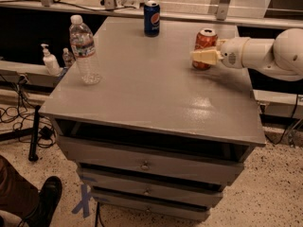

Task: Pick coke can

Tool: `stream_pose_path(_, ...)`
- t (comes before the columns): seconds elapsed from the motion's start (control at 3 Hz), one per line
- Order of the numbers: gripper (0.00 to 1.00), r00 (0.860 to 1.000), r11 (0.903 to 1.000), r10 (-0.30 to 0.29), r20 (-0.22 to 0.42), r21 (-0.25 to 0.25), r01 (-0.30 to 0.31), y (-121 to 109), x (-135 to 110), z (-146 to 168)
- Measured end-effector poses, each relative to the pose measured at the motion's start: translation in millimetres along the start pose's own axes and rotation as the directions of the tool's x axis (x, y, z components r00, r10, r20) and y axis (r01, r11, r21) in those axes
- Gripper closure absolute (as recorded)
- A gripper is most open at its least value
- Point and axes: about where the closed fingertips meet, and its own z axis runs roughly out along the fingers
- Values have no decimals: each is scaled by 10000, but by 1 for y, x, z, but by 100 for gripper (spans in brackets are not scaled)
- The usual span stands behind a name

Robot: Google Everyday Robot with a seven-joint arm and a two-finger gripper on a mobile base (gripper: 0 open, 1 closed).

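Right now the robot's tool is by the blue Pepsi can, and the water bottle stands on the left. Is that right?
No. The camera view shows the tool by the red coke can on the right, not the blue Pepsi can, which stands alone at the back. The water bottle does stand on the left.

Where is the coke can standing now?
In the camera view, the coke can stands upright near the far right edge of the cabinet top, right of the Pepsi can, with the claw in front of it.
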Motion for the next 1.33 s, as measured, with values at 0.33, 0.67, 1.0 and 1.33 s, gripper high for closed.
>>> stream_pose_path(0.33, 69, 10000, 9998, -49, 56, 169, 48, -3, -11, -7)
stream_pose_path(0.67, 92, 9998, 9996, -47, 195, 275, 41, 5, -32, -22)
stream_pose_path(1.0, 100, 9983, 9995, 51, 574, 315, -69, 19, -63, -40)
stream_pose_path(1.33, 100, 9982, 9995, 32, 600, 317, -51, 21, -66, -41)
